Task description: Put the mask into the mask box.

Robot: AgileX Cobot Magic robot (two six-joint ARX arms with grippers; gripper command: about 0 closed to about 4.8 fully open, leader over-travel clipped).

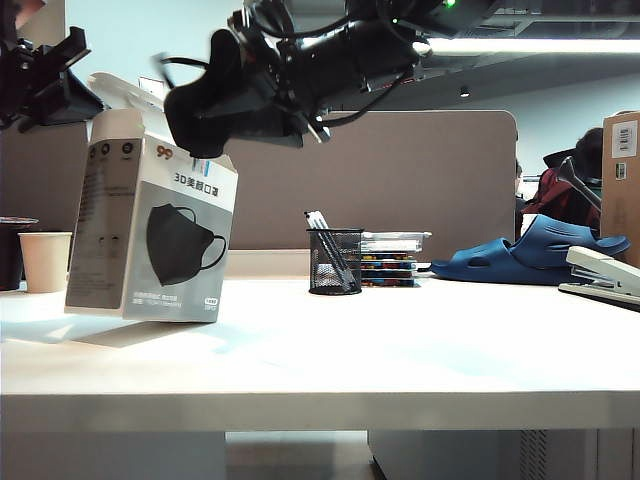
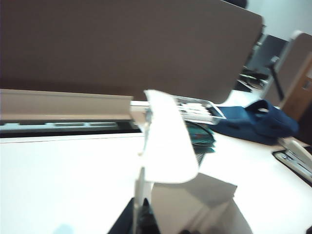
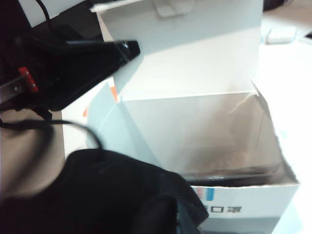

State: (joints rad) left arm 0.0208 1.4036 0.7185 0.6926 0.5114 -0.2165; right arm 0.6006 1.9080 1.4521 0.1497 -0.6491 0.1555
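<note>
The mask box [image 1: 150,235], white and grey with a printed black mask, stands tilted at the table's left with its top open. My left gripper [image 1: 72,72] is shut on its raised top flap [image 2: 165,141]; in the left wrist view the jaws [image 2: 138,201] pinch that flap's edge. My right gripper [image 1: 250,105] reaches across from the upper right and holds the black mask [image 1: 205,105] just above the box's opening. In the right wrist view the mask [image 3: 112,195] covers the jaws, and the open box [image 3: 204,131] lies beyond it.
A paper cup [image 1: 45,260] stands left of the box. A black mesh pen cup [image 1: 335,260], a stack of small cases [image 1: 392,258], blue slippers [image 1: 540,255] and a stapler [image 1: 605,275] sit to the right. A brown partition [image 1: 400,180] runs behind.
</note>
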